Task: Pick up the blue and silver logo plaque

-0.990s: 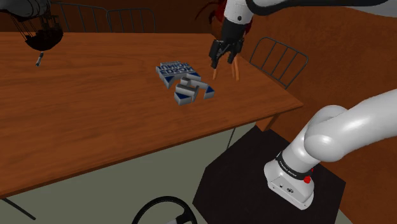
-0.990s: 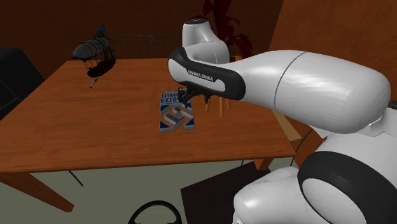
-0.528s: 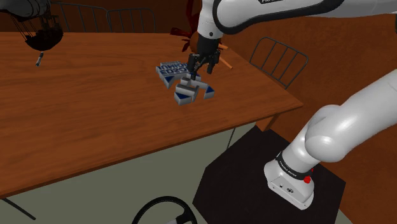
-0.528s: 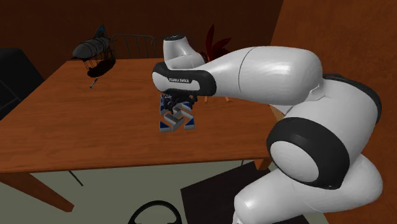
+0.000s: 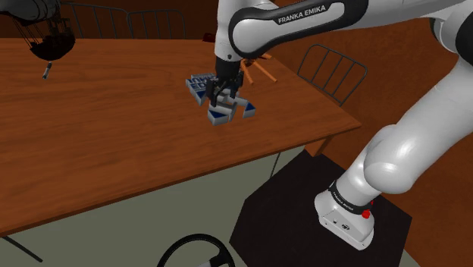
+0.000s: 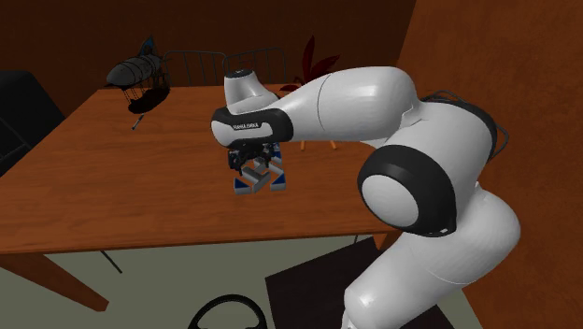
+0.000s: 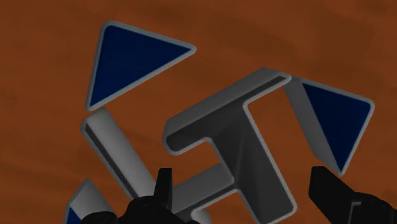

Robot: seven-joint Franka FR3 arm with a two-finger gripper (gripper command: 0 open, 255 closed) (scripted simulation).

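We see the plaque (image 5: 220, 115) lying flat on the table (image 5: 114, 144), near the shoulder view's middle. The claw (image 5: 217, 97) hangs just over it, fingers (image 7: 164, 188) apart astride its grey T-shaped bar, apparently not touching.

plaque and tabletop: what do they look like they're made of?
Logo plaque: raised grey bars with soft shading along their edges. It looks like matte metal, though painted plastic is possible. The flat dark-blue triangle faces are likely paint or enamel. Table: reddish-brown with faint grain streaks and a mild sheen, which reads as smooth finished wood.
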